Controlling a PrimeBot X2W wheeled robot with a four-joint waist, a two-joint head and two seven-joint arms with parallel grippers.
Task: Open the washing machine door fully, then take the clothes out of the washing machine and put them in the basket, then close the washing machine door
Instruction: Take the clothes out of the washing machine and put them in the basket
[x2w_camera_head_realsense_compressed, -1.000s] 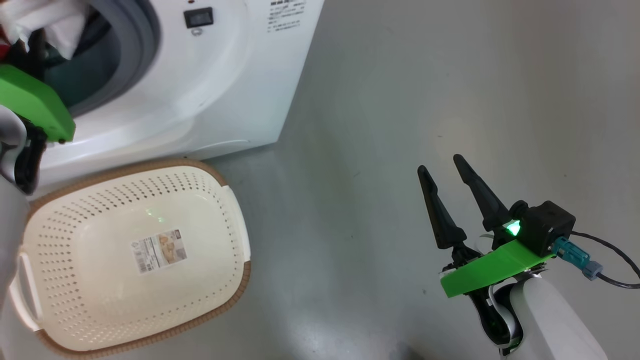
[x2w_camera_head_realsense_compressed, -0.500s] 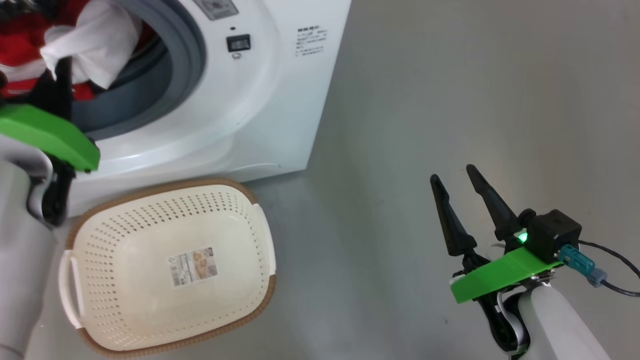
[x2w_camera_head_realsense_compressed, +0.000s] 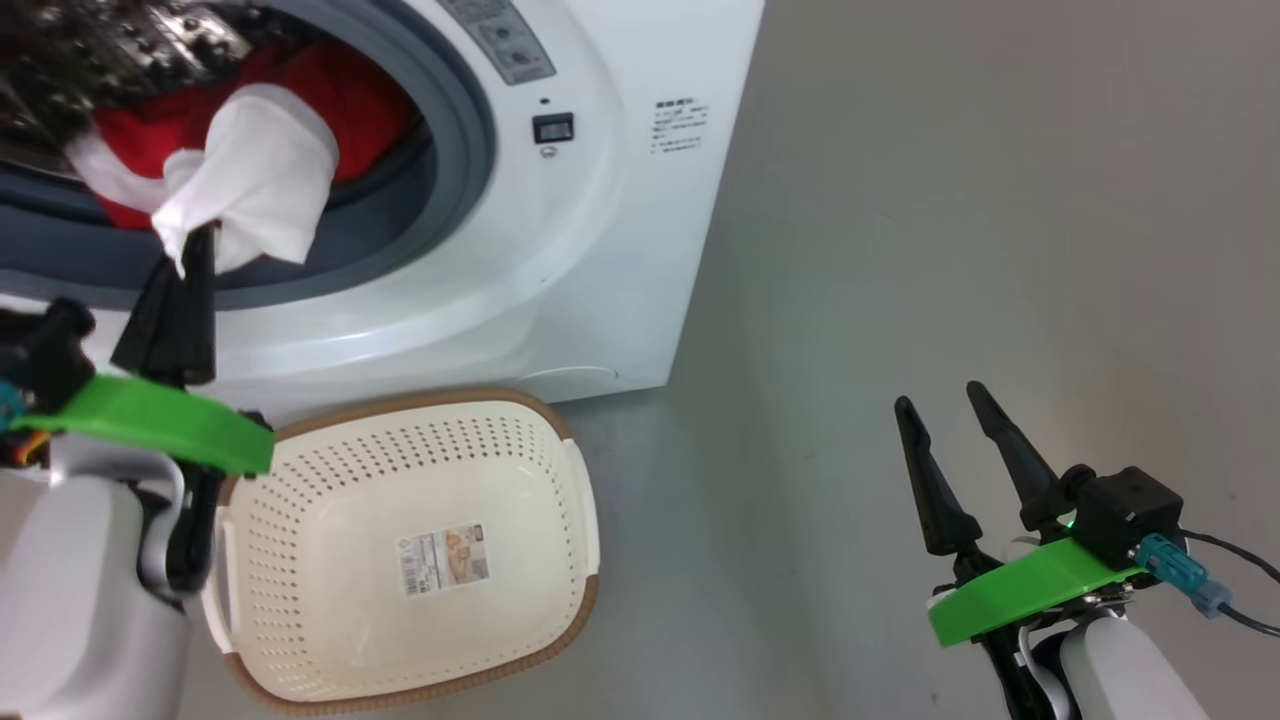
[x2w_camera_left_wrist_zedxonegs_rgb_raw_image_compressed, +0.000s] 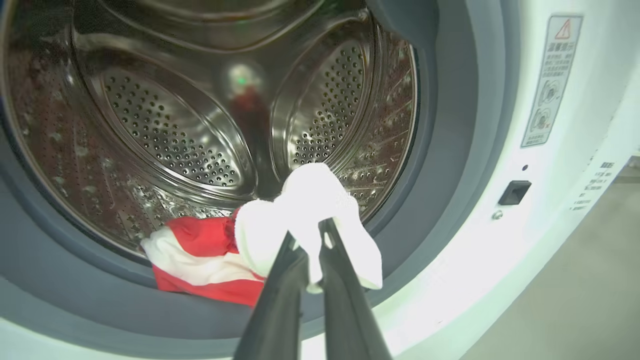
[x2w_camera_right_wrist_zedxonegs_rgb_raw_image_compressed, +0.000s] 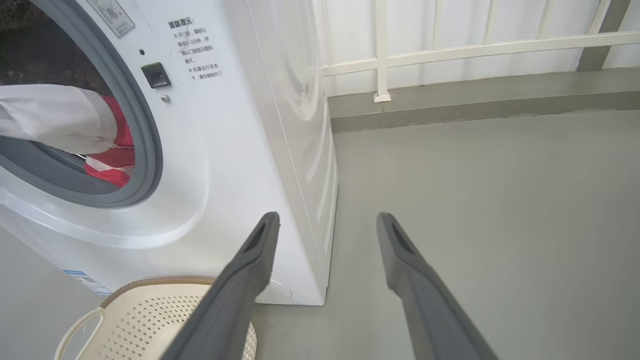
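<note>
The white washing machine (x2w_camera_head_realsense_compressed: 610, 260) stands with its grey-ringed round opening (x2w_camera_head_realsense_compressed: 470, 130) uncovered; the washing machine door is out of view. Red clothes (x2w_camera_head_realsense_compressed: 345, 100) with white bands lie at the front of the steel drum (x2w_camera_left_wrist_zedxonegs_rgb_raw_image_compressed: 165, 130). My left gripper (x2w_camera_head_realsense_compressed: 190, 245) is shut on a white part of the clothes (x2w_camera_left_wrist_zedxonegs_rgb_raw_image_compressed: 310, 200), which drapes out over the grey ring; its tips (x2w_camera_left_wrist_zedxonegs_rgb_raw_image_compressed: 307, 235) pinch the cloth. The cream basket (x2w_camera_head_realsense_compressed: 330, 610) sits on the floor below the opening, holding just its paper label. My right gripper (x2w_camera_head_realsense_compressed: 940, 393) hangs open over bare floor, its fingers (x2w_camera_right_wrist_zedxonegs_rgb_raw_image_compressed: 260, 250) spread wide.
Grey floor (x2w_camera_head_realsense_compressed: 950, 200) stretches to the right of the machine. A white railing and wall (x2w_camera_right_wrist_zedxonegs_rgb_raw_image_compressed: 380, 55) run behind it. A dark cable (x2w_camera_head_realsense_compressed: 1235, 610) trails from my right wrist. The basket rim (x2w_camera_right_wrist_zedxonegs_rgb_raw_image_compressed: 150, 282) lies close to the machine's front.
The head camera has shifted, bringing more of the opening into view. My left gripper has drawn back from the drum with the white cloth. The right gripper stays open.
</note>
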